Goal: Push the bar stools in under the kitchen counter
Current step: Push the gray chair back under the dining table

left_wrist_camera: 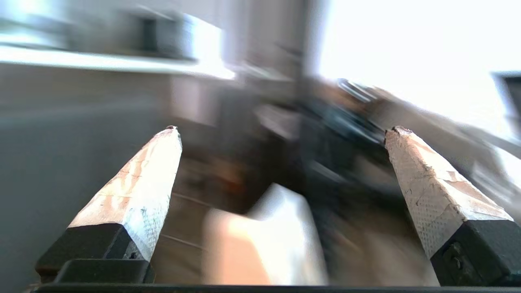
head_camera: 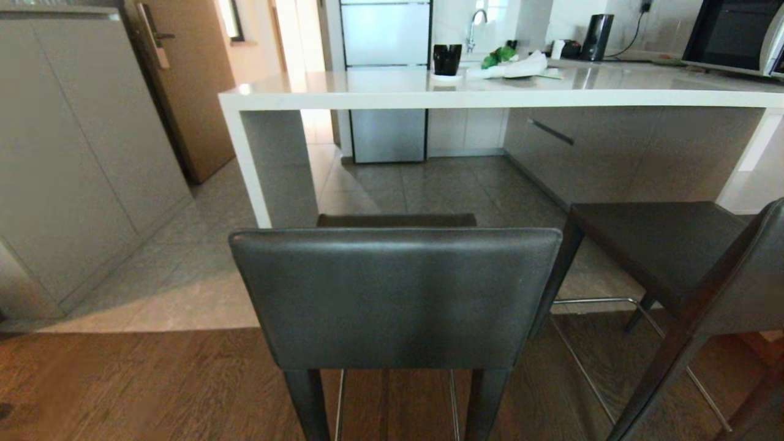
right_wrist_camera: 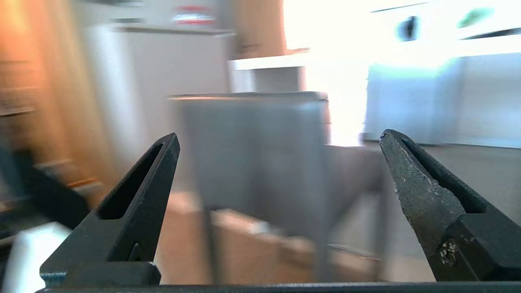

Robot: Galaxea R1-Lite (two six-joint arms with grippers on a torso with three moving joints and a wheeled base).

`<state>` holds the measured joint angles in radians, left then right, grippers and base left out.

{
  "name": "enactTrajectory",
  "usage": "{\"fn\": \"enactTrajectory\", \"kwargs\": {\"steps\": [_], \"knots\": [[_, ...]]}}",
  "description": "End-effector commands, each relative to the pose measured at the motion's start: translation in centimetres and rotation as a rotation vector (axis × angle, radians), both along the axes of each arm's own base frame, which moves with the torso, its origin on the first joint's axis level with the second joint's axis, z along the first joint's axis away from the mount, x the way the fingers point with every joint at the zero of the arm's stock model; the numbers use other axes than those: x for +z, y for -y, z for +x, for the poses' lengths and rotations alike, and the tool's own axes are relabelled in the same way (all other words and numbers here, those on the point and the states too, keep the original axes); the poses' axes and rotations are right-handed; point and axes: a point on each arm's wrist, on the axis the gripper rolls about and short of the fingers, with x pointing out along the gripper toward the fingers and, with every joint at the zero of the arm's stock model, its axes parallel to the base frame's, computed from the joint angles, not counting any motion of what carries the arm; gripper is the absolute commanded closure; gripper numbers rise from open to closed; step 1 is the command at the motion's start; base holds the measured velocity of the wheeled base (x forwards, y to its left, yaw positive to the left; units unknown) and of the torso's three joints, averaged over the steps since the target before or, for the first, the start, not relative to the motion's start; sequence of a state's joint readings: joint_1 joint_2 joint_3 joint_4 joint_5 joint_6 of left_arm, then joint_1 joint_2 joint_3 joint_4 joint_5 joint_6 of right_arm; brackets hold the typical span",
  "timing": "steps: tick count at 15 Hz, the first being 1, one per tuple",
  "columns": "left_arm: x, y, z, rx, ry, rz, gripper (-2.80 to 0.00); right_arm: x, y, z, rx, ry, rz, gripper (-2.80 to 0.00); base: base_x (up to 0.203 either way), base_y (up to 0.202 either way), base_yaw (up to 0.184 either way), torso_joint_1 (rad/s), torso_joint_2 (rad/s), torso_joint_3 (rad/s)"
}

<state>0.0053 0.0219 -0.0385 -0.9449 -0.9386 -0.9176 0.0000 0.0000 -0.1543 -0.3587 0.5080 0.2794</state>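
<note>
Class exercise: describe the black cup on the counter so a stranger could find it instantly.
Start at the long white kitchen counter and follow its top toward the far edge, near the tap. The black cup stands upright on a small white coaster, left of the white cloth.

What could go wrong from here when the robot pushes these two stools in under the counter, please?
1. The nearer stool lines up close to the counter's white side leg; a slightly skewed push could knock its seat or legs into it.
2. The second stool stands angled rather than square to the counter, so pushing it may pivot it instead.
3. A bump against the counter could shake the black cup near its edge.
</note>
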Motion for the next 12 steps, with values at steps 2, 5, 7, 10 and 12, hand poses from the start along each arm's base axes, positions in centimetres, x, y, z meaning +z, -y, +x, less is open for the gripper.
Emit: {"fn": "enactTrajectory", "kwargs": {"steps": [2,5,7,10,12], "knots": [[-1.7,-0.5,2.4,0.429,-0.054,0.047,-2.8,-0.9,0.4,0.7,-0.213,0.009,-0.007,-2.8,0.0,0.0,0.0,0.0,0.0,0.0],[-2.5,-1.2,3.1,0.811,-0.091,0.023,-2.8,-2.7,0.9,1.7,-0.511,-0.018,-0.071,-2.8,0.0,0.0,0.0,0.0,0.0,0.0],[-4.5,-1.7,4.0,1.106,-0.213,0.103,-2.8,-3.9,1.1,2.3,-0.616,-0.056,-0.106,-2.8,0.0,0.0,0.0,0.0,0.0,0.0],[-7.3,-2.0,4.9,1.22,-0.327,0.258,-2.8,-4.9,1.2,2.6,-0.638,-0.169,-0.129,-2.8,0.0,0.0,0.0,0.0,0.0,0.0],[-7.5,-1.9,4.9,1.209,-0.352,0.28,-2.8,-6.1,1.4,2.8,-0.708,-0.291,-0.15,-2.8,0.0,0.0,0.0,0.0,0.0,0.0]]}}
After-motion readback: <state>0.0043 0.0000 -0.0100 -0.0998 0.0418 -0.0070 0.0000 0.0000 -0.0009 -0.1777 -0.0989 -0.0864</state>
